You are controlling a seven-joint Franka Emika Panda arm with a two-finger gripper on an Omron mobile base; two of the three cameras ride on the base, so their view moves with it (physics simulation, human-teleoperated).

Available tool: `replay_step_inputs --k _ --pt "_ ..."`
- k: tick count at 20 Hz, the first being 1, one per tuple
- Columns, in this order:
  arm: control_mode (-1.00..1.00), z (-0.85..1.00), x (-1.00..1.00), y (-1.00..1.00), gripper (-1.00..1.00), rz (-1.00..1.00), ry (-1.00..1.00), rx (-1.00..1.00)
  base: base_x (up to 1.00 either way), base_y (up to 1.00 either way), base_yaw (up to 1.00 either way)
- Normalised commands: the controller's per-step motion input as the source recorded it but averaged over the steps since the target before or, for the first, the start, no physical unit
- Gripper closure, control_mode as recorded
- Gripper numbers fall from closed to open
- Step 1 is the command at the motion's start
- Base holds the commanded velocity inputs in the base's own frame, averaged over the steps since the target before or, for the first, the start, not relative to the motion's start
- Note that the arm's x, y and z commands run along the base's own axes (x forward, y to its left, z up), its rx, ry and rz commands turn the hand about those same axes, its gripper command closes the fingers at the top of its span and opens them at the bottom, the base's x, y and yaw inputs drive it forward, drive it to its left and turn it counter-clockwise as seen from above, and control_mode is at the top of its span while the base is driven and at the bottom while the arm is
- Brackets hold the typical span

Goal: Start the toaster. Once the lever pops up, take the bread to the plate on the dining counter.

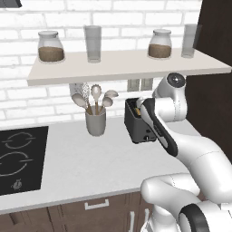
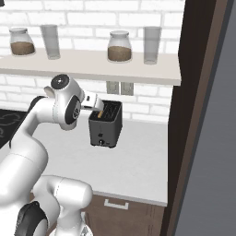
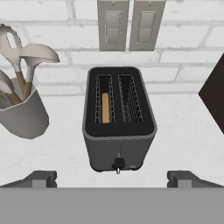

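Against the white brick wall, in the left base view, the toaster [image 1: 139, 122] stands on the pale desk [image 1: 90, 167] just right of a grey utensil cup [image 1: 95, 120] full of spoons, with the black hob [image 1: 20, 158] at the far left and a shelf [image 1: 127, 65] of jars and glasses overhead; the white arm bends in front of the toaster's right half and hides the hand, so the fingers cannot be judged from here. From the right base view, the toaster [image 2: 106, 123] sits under a pair of wall switches [image 2: 120, 87], its lever side facing the robot, and the hand reaches over its near left corner, seemingly held high so the camera can look down into the slots. Looking down through the hand view, the toaster [image 3: 119, 118] lies centred below, the bread [image 3: 105, 107] standing on edge low in the left slot, the right slot bare. A small knob [image 3: 118, 163] sits low on the near face, with what may be the lever slit above it. The fingers [image 3: 41, 178] stand spread wide at the bottom corners, holding nothing, with the gripper [image 3: 118, 180] midway over the toaster's near face. The lever by my reading is already pressed. Neither plate nor dining counter is near this spot.
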Motion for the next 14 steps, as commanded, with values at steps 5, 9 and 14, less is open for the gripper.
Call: replay_step_inputs --k 5,9,14 --pt "-1.00 0.00 0.00 0.00 -1.00 0.00 0.00 0.00 0.00 0.00 0.00" --pt "-1.00 0.00 0.00 0.00 -1.00 0.00 0.00 0.00 0.00 0.00 0.00" --pt "-1.00 0.00 0.00 0.00 -1.00 0.00 0.00 0.00 0.00 0.00 0.00"
